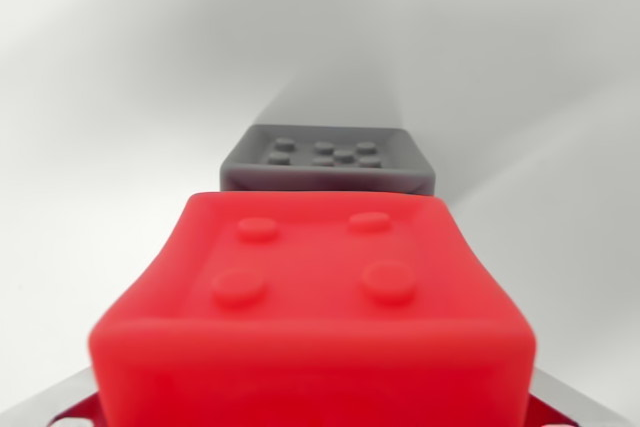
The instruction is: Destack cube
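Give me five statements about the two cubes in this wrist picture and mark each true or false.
1. The red cube is nearest the camera. True.
2. The red cube's top shows six raised dots. False: four show.
3. The grey cube lies beyond the red one. True.
4. The grey cube is stacked on top of the red cube. False: it sits behind it, on the white surface.
5. The grey cube's top is smooth. False: it has raised dots.

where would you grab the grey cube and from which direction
Take the grey cube from above, fingers closing on its two flat sides at the wrist view's left and right. Its studded face points up and those sides look clear, while the red cube crowds its near side. Whether the gripper already holds the red cube can't be seen.
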Robot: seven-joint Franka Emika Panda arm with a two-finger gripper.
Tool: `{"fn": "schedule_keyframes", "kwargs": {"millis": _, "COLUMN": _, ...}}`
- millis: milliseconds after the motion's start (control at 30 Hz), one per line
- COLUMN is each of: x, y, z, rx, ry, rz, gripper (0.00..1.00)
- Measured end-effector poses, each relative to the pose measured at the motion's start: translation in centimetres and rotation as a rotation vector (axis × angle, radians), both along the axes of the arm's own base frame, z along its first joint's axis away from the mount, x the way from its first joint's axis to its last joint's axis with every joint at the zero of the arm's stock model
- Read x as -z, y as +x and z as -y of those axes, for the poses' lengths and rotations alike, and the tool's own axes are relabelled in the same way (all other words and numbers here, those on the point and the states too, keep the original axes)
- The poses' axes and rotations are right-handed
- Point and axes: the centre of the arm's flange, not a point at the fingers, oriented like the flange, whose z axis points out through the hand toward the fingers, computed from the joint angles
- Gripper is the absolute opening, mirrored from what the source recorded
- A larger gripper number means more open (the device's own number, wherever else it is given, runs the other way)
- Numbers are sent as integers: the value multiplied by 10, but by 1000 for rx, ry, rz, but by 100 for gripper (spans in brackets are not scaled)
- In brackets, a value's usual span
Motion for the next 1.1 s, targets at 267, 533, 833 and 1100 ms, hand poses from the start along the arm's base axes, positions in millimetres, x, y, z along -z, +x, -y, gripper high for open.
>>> {"fn": "schedule_keyframes", "kwargs": {"millis": 267, "x": -15, "y": 0, "z": 0, "rx": 0, "ry": -1, "rz": 1, "gripper": 0}}
{"fn": "schedule_keyframes", "kwargs": {"millis": 533, "x": -34, "y": 0, "z": 0, "rx": 0, "ry": -2, "rz": 2, "gripper": 0}}
{"fn": "schedule_keyframes", "kwargs": {"millis": 833, "x": -59, "y": 0, "z": 0, "rx": 0, "ry": -3, "rz": 3, "gripper": 0}}
{"fn": "schedule_keyframes", "kwargs": {"millis": 1100, "x": -83, "y": 0, "z": 0, "rx": -1, "ry": -3, "rz": 5, "gripper": 0}}
